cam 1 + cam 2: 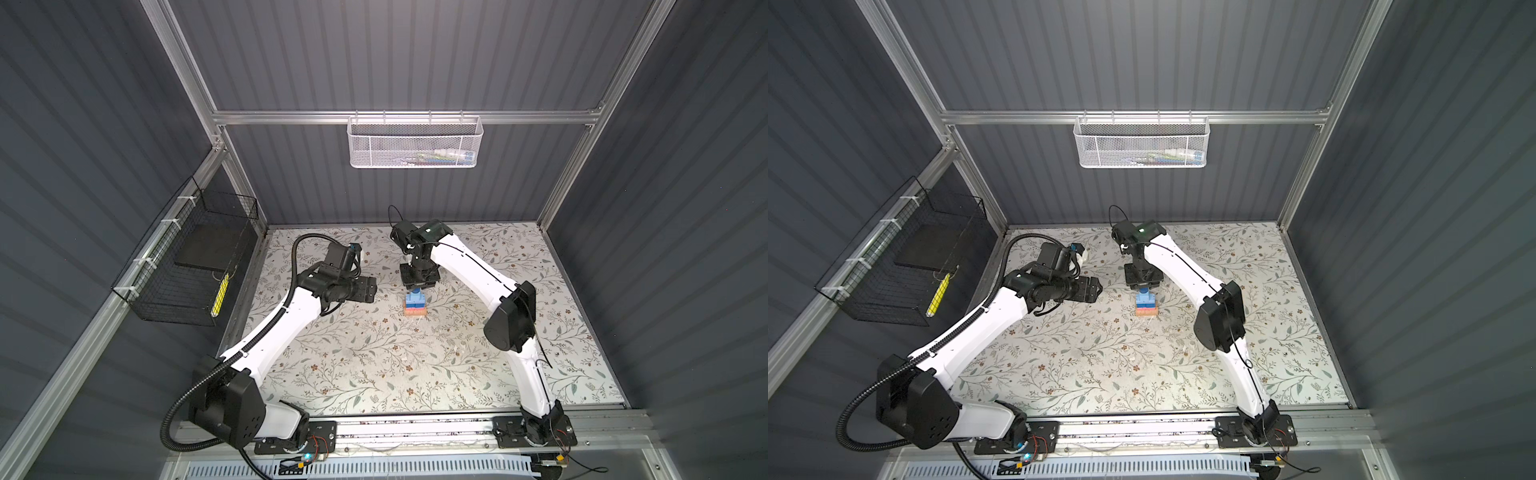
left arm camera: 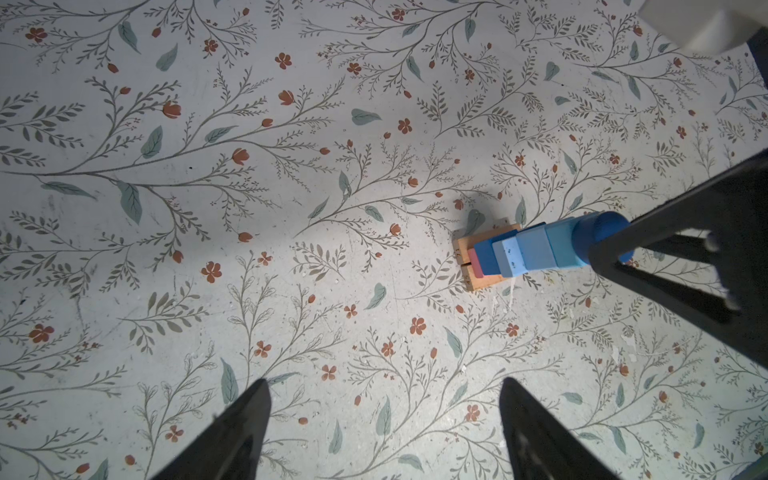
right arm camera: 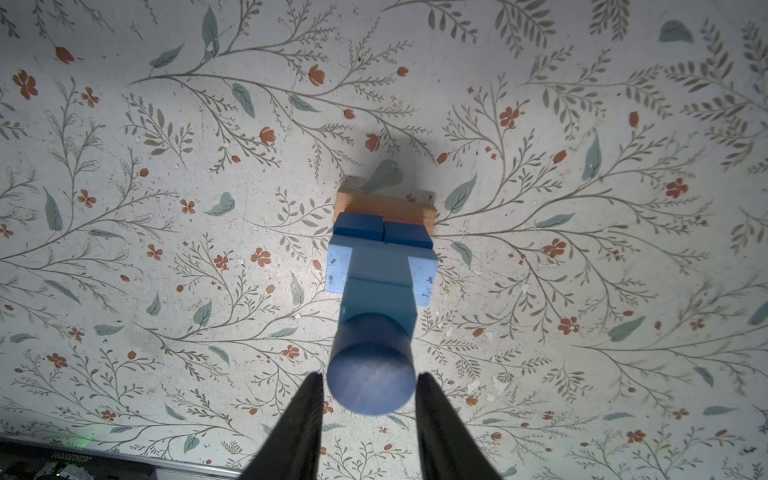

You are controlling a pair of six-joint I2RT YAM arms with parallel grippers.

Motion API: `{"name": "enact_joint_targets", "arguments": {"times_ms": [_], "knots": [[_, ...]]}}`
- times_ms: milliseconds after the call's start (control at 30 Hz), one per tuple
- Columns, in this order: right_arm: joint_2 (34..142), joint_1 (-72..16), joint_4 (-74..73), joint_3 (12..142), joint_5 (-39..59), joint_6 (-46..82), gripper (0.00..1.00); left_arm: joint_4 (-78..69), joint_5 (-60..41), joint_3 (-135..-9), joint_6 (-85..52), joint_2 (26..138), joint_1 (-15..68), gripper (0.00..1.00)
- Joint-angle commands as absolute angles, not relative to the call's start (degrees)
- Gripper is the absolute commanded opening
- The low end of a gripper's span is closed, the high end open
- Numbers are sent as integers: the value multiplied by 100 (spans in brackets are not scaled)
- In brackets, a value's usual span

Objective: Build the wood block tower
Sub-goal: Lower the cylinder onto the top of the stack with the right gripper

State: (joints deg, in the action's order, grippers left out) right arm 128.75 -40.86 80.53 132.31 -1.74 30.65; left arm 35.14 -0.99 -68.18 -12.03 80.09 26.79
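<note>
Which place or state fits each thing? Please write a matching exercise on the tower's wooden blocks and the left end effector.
1 dark blue wooden cylinder
2 tan wooden bars
3 pink wooden bar
4 left end effector

a open, holding nothing
b topmost block
c lowest layer
d directly on the tan bars

Pairs: 1-b, 2-c, 3-d, 4-a

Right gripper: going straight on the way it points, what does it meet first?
Most likely the dark blue cylinder atop the wood block tower: the right gripper points down, straddling it. Whether it would reach the light blue cube below first is unclear.
</note>
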Motion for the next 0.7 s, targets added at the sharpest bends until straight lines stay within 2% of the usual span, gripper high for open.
{"name": "enact_joint_targets", "arguments": {"times_ms": [0,667], "knots": [[12963,-4069,8113,13331,-259,3109,38,3657,-132,-6792,-1116,7963,2637,86],[12968,-4043,8078,13305,-275,3156,38,3656,-132,-6794,-1113,7960,2637,86]]}}
